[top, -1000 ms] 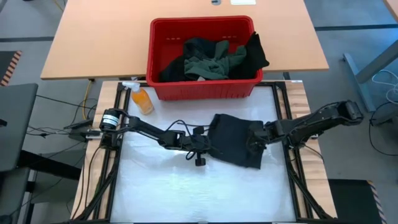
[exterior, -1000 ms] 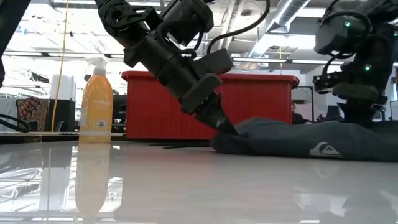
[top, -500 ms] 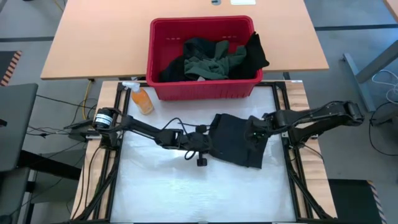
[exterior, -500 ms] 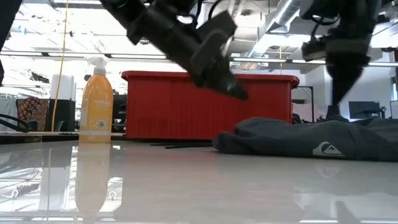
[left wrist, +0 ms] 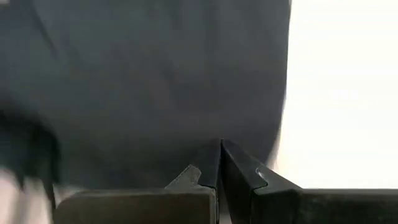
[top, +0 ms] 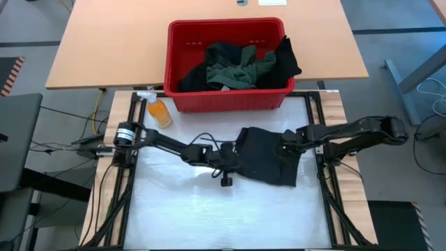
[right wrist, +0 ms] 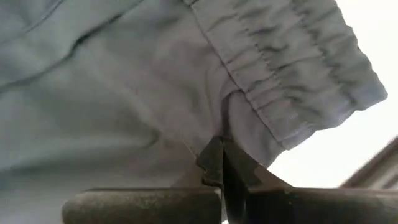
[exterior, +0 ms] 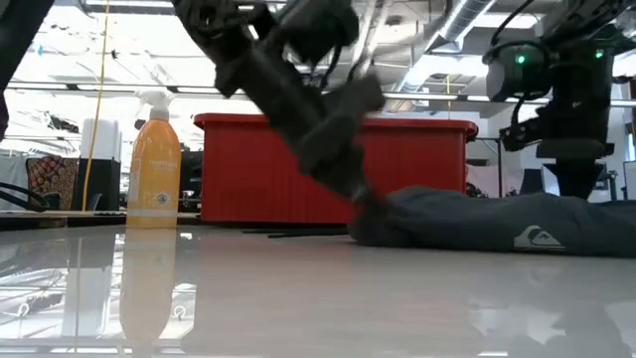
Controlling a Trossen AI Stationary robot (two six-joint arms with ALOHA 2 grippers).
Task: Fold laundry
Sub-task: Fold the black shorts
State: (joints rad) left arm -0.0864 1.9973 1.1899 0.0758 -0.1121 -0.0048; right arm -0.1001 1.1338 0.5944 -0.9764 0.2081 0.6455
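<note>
White, glossy table top (top: 181, 209) lies bare on the near side of the black garment (top: 265, 157), a pair of dark shorts with a gathered waistband (right wrist: 292, 74) and a small white logo (exterior: 527, 239), spread flat in the middle of the work surface. At the garment's left edge the left gripper (top: 233, 159) sits low, fingers (left wrist: 239, 171) pressed together, tips at the cloth; whether they pinch it is not clear. On the garment's right part the right gripper (top: 284, 150) presses down, fingers (right wrist: 217, 162) closed, tips against the fabric below the waistband. Just beyond the garment stands a red plastic basket (top: 178, 70) holding more laundry (top: 237, 66), black and dark green. An orange spray bottle (top: 159, 111) stands left of the basket, beyond the left arm. Open table remains left of the garment.
</note>
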